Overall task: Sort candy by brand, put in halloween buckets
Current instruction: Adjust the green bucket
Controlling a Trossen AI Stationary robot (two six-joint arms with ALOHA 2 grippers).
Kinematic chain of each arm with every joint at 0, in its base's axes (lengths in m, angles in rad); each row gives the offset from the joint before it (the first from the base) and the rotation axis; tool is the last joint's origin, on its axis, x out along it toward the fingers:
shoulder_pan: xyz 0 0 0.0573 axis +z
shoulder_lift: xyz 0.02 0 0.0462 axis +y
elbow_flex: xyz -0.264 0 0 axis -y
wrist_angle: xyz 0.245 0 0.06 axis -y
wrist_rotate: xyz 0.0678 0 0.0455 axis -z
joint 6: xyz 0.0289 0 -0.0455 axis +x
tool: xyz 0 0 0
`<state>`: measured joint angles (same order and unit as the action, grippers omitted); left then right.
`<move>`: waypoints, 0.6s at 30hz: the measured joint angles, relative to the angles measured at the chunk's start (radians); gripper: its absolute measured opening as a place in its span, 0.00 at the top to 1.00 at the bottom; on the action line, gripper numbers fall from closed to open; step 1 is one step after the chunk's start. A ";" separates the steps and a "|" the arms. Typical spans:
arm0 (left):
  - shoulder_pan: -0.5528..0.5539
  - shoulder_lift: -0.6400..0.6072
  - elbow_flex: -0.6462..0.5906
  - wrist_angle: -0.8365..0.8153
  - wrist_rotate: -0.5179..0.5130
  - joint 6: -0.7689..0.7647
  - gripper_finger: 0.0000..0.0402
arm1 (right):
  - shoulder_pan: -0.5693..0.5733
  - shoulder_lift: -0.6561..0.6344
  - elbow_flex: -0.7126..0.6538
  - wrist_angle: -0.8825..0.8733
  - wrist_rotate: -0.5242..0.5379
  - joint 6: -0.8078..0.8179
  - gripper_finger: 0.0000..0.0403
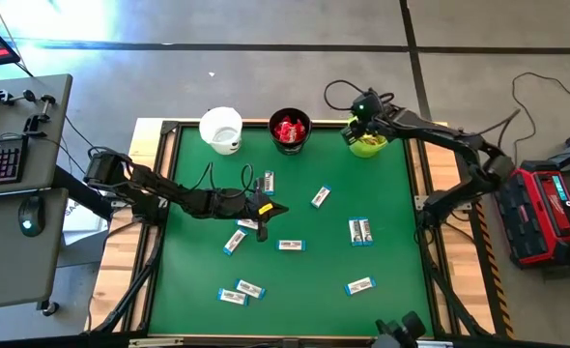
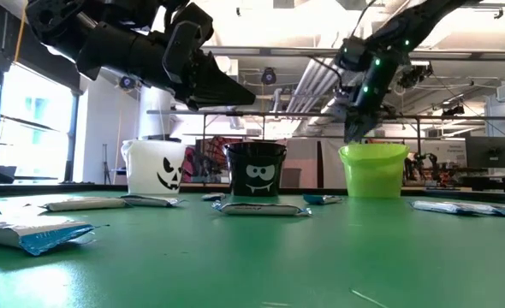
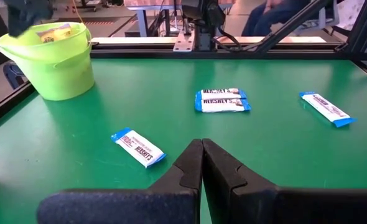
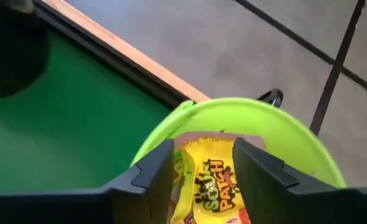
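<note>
Three buckets stand along the far edge: white [image 1: 221,129], black [image 1: 290,130] with red packets inside, lime green [image 1: 369,145]. Several white-and-blue bars [image 1: 291,245] lie flat on the green mat. My right gripper [image 4: 202,152] hovers open over the green bucket [image 4: 258,121]; a yellow-and-pink packet [image 4: 211,186] lies in the bucket below the gap between the fingers. My left gripper [image 3: 202,146] is shut on nothing and held above mid-table [image 1: 275,210], clear of the mat in the low view [image 2: 244,96]. A bar [image 3: 138,147] lies just ahead of it.
Bars are scattered over the centre and near half of the mat: a pair side by side [image 1: 360,231], others at the near left [image 1: 242,290] and near right [image 1: 359,286]. The table frame [image 1: 422,203] borders the mat. A desk with a keyboard [image 1: 0,159] stands left.
</note>
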<state>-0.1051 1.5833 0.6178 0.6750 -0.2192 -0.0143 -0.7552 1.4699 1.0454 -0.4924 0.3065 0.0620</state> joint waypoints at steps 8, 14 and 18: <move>0.000 0.000 0.000 -0.012 0.000 0.008 1.00 | 0.083 -0.154 0.000 -0.167 -0.023 -0.006 0.95; 0.000 0.000 0.000 -0.021 0.000 0.008 1.00 | 0.122 -0.209 -0.089 -0.308 -0.080 0.075 0.96; 0.001 0.000 0.000 -0.022 0.000 0.008 1.00 | 0.134 -0.209 -0.169 -0.276 -0.098 0.096 0.99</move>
<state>-0.1040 1.5833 0.6178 0.6529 -0.2192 -0.0063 -0.6209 1.2613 0.8760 -0.7686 0.2086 0.1581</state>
